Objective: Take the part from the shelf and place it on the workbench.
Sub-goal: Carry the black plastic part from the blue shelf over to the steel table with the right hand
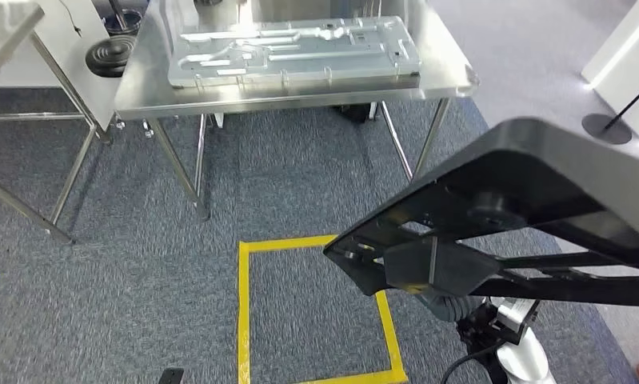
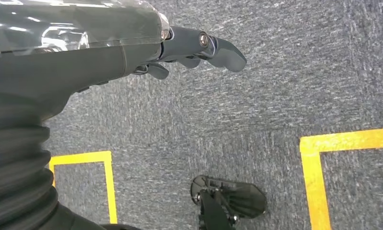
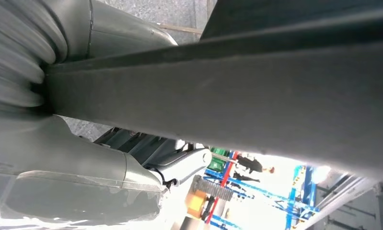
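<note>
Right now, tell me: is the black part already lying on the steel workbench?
No: the black part is held high above the carpet, short of the workbench.

The part (image 1: 532, 200) was matt black, the surface (image 1: 140, 88) bright silver steel, and the panel (image 1: 292, 52) on it pale grey. Yellow tape (image 1: 244, 304) crossed speckled blue-grey carpet (image 1: 140, 264). The left hand (image 2: 194, 48) was dark grey.

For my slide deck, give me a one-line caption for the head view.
Black part carried at the right above a yellow floor square, facing a steel workbench bearing a grey panel.
</note>
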You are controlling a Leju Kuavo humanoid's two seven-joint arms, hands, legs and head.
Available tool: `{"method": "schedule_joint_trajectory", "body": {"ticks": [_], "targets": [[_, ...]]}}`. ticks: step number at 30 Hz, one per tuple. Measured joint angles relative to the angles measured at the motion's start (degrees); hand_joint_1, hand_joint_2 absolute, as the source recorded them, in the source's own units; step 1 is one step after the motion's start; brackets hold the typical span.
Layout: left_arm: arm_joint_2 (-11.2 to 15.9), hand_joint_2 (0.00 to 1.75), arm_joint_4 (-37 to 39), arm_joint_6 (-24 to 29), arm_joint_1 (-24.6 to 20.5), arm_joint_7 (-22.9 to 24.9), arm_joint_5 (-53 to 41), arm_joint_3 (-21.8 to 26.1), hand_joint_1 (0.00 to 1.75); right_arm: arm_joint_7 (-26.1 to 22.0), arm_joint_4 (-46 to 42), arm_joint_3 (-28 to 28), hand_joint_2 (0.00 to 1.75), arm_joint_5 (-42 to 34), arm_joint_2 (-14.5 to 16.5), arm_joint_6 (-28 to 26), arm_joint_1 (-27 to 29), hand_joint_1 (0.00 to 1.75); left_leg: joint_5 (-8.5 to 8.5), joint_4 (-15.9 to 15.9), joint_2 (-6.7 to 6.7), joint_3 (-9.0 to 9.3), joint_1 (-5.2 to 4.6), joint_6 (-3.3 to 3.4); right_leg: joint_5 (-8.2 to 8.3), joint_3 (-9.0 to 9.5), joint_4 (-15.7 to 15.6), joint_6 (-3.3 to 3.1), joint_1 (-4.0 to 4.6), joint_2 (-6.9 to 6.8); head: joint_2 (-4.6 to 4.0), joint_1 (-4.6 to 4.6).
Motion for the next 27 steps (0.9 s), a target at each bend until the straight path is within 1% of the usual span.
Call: {"method": "schedule_joint_trajectory", "body": {"ticks": [1, 2, 3, 4, 5, 7, 8, 9, 10, 11, 12, 13, 14, 15, 16, 17, 18, 19, 20, 21, 22, 23, 24, 25, 26, 27], "targets": [[0.0, 1.75, 0.0, 0.0, 0.0, -0.1, 0.0, 0.0, 0.00, 0.0, 0.0, 0.0, 1.75, 0.0, 0.0, 0.0, 0.0, 1.55, -0.13, -0.1, 0.02, 0.07, 0.00, -0.33, -0.05, -0.01, -0.2, -0.28, 0.12, 0.06, 0.01, -0.01], [0.0, 1.75, 0.0, 0.0, 0.1, -0.2, 0.0, 0.0, 0.00, 0.0, 0.0, 0.0, 1.75, 0.0, 0.1, -0.1, 0.0, 1.55, -0.33, -0.1, 0.06, 0.19, 0.03, -0.65, -0.10, 0.18, -0.4, -0.58, -0.02, 0.08, 0.01, -0.01], [0.0, 1.75, 0.0, 0.0, 0.1, -0.3, 0.0, 0.0, 0.00, 0.0, 0.0, 0.0, 1.75, 0.0, 0.1, -0.1, 0.0, 1.55, -0.74, 0.4, 0.10, 0.13, 0.03, -0.97, -0.16, 0.49, -0.7, -0.91, -0.16, 0.08, 0.00, -0.01], [0.0, 1.75, 0.0, 0.0, 0.1, -0.4, 0.0, 0.0, 0.00, 0.0, -0.1, 0.1, 1.75, 0.0, 0.2, -0.2, 0.0, 1.55, -1.60, 1.8, 0.13, -0.44, 0.04, -1.24, -0.20, 0.85, -1.0, -1.22, -0.32, 0.03, 0.01, 0.00], [0.0, 1.75, 0.0, 0.0, 0.1, -0.5, 0.0, 0.0, 0.00, 0.0, -0.1, 0.1, 1.75, 0.0, 0.2, -0.2, 0.0, 1.55, -2.93, 4.5, 0.16, -1.67, 0.07, -1.47, -0.29, 1.23, -1.3, -1.52, -0.46, -0.03, 0.01, 0.00], [0.0, 1.75, 0.0, 0.0, 0.2, -0.6, -0.1, 0.0, 0.00, 0.0, -0.1, 0.1, 1.75, 0.0, 0.3, -0.3, 0.3, 1.55, -6.08, 12.4, 0.17, -5.88, 0.15, -1.78, -0.66, 1.65, -1.3, -1.89, -0.33, -0.10, 0.01, 0.00], [0.0, 1.75, 0.0, 0.0, 0.3, -0.6, -0.1, 0.0, 0.00, 0.0, -0.1, 0.1, 1.75, 0.0, 0.4, -0.3, 0.5, 1.55, -6.79, 15.5, 0.17, -7.84, 0.19, -1.89, -0.87, 1.85, -1.3, -1.97, -0.28, -0.09, 0.00, -0.01], [0.0, 1.75, 0.0, 0.0, 0.4, -0.6, -0.1, 0.0, 0.00, 0.0, -0.1, 0.1, 1.75, 0.0, 0.4, -0.2, 0.7, 1.55, -6.39, 16.8, 0.18, -8.98, 0.21, -1.94, -1.12, 2.09, -1.2, -1.97, -0.25, -0.05, 0.00, -0.01], [0.1, 1.75, 0.0, 0.0, 0.5, -0.6, -0.1, 0.0, 0.00, 0.0, -0.1, 0.1, 1.75, 0.0, 0.4, -0.2, 0.9, 1.55, -4.72, 15.7, 0.18, -8.95, 0.23, -1.92, -1.42, 2.41, -1.1, -1.91, -0.23, 0.01, 0.00, -0.01], [0.1, 1.75, 0.0, 0.0, 0.6, -0.7, 0.0, 0.1, 0.00, 0.0, -0.1, 0.1, 1.75, 0.0, 0.4, -0.2, 1.1, 1.55, -2.15, 12.4, 0.18, -7.82, 0.25, -1.83, -1.79, 2.80, -1.0, -1.82, -0.23, 0.08, 0.00, -0.01], [0.1, 1.75, 0.0, 0.0, 0.6, -0.7, 0.2, 0.1, 0.00, 0.0, -0.1, 0.2, 1.75, 0.0, 0.4, -0.2, 1.1, 1.55, 0.14, 8.4, 0.17, -6.17, 0.25, -1.63, -2.18, 3.17, -0.8, -1.67, -0.23, 0.14, 0.01, 0.00], [0.2, 1.75, 0.0, 0.0, 0.6, -0.8, 0.4, 0.1, 0.00, -0.1, -0.1, 0.2, 1.75, 0.0, 0.4, -0.1, 1.1, 1.55, 1.72, 4.7, 0.16, -4.65, 0.16, -1.41, -2.55, 3.40, -0.6, -1.43, -0.13, 0.21, 0.01, 0.00], [0.2, 1.75, 0.0, 0.0, 0.6, -0.8, 0.5, 0.2, 0.00, -0.1, -0.1, 0.2, 1.75, 0.0, 0.4, 0.0, 1.0, 1.55, 2.47, 2.4, 0.14, -3.68, 0.07, -1.11, -2.78, 3.49, -0.5, -1.14, -0.07, 0.25, 0.01, 0.00], [0.2, 1.75, 0.0, 0.0, 0.7, -0.9, 0.7, 0.3, 0.00, -0.1, -0.1, 0.3, 1.75, 0.0, 0.4, 0.0, 1.0, 1.55, 2.38, 1.4, 0.11, -3.28, -0.03, -0.81, -2.93, 3.46, -0.5, -0.83, -0.01, 0.29, 0.01, 0.00], [0.2, 1.75, 0.0, 0.0, 0.8, -1.0, 0.8, 0.4, 0.00, -0.2, 0.0, 0.4, 1.75, 0.0, 0.4, 0.1, 0.9, 1.55, 2.24, 1.2, 0.08, -3.27, -0.15, -0.54, -2.98, 3.41, -0.5, -0.52, 0.04, 0.33, 0.01, -0.01], [0.2, 1.75, 0.0, 0.0, 1.0, -1.1, 1.0, 0.6, 0.00, -0.2, 0.0, 0.6, 1.75, -0.1, 0.4, 0.2, 0.8, 1.55, 2.28, 1.1, 0.08, -3.20, -0.07, -0.17, -3.06, 3.42, -0.6, -0.19, 0.00, 0.33, 0.01, -0.01], [0.3, 1.75, 0.0, 0.0, 1.1, -1.2, 1.1, 0.8, 0.00, -0.3, 0.0, 0.7, 1.75, -0.1, 0.4, 0.2, 0.7, 1.55, 2.30, 0.8, 0.08, -2.99, 0.02, 0.14, -3.35, 3.43, -0.3, 0.10, -0.03, 0.29, 0.01, 0.00], [0.3, 1.75, 0.0, 0.0, 1.2, -1.3, 1.1, 0.9, 0.00, -0.4, 0.0, 0.8, 1.75, -0.2, 0.4, 0.1, 0.6, 1.55, 2.33, 0.5, 0.09, -2.74, 0.14, 0.48, -4.03, 3.02, 0.8, 0.39, -0.08, 0.24, 0.01, 0.01], [0.3, 1.75, 0.0, 0.0, 1.2, -1.4, 1.0, 1.0, 0.00, -0.4, 0.0, 0.9, 1.75, -0.2, 0.4, 0.0, 0.5, 1.55, 2.35, 0.2, 0.11, -2.46, 0.29, 0.78, -5.22, 1.94, 3.1, 0.67, -0.15, 0.19, 0.01, 0.01], [0.3, 1.75, 0.0, 0.0, 1.2, -1.5, 0.8, 1.0, 0.00, -0.4, 0.0, 0.9, 1.75, -0.3, 0.4, -0.2, 0.5, 1.55, 2.25, 0.1, 0.11, -2.28, 0.31, 0.97, -6.76, 0.12, 6.7, 0.88, -0.28, 0.14, 0.01, 0.01], [0.3, 1.75, 0.0, 0.0, 1.2, -1.6, 0.6, 1.0, 0.00, -0.5, 0.0, 0.9, 1.75, -0.3, 0.4, -0.5, 0.7, 1.55, 2.10, 0.1, 0.12, -2.16, 0.31, 1.09, -8.36, -2.25, 10.9, 1.08, -0.39, 0.14, 0.01, 0.00], [0.3, 1.75, 0.0, 0.0, 1.3, -1.6, 0.4, 1.0, 0.00, -0.4, -0.1, 0.9, 1.75, -0.3, 0.4, -0.8, 1.0, 1.55, 1.94, 0.1, 0.11, -2.02, 0.29, 1.14, -9.32, -4.51, 14.5, 1.24, -0.49, 0.14, 0.01, -0.01], [0.3, 1.75, 0.0, 0.0, 1.4, -1.6, 0.2, 1.0, 0.00, -0.4, -0.1, 0.9, 1.75, -0.3, 0.3, -1.2, 1.5, 1.55, 1.73, 0.2, 0.10, -1.81, 0.28, 1.14, -9.22, -5.99, 16.3, 1.34, -0.57, 0.13, 0.01, -0.01], [0.3, 1.75, 0.0, 0.0, 1.4, -1.6, -0.1, 1.0, 0.00, -0.5, -0.3, 0.9, 1.75, -0.3, 0.3, -1.5, 2.0, 1.55, 1.49, 0.2, 0.07, -1.51, 0.28, 1.10, -7.85, -6.26, 15.8, 1.35, -0.62, 0.12, 0.01, 0.00], [0.3, 1.75, 0.0, -0.1, 1.4, -1.5, -0.4, 0.9, 0.00, -0.6, -0.6, 0.9, 1.75, -0.3, 0.2, -1.8, 2.6, 1.55, 1.21, 0.2, 0.04, -1.08, 0.28, 1.02, -5.45, -5.31, 12.8, 1.26, -0.64, 0.09, 0.01, 0.00], [0.3, 1.75, 0.0, -0.2, 1.3, -1.5, -0.7, 0.9, 0.00, -0.8, -1.0, 0.9, 1.75, -0.3, 0.0, -2.1, 3.1, 1.55, 0.89, 0.2, 0.01, -0.68, 0.28, 0.89, -2.80, -3.58, 8.4, 1.05, -0.61, 0.02, 0.01, 0.01]]}}
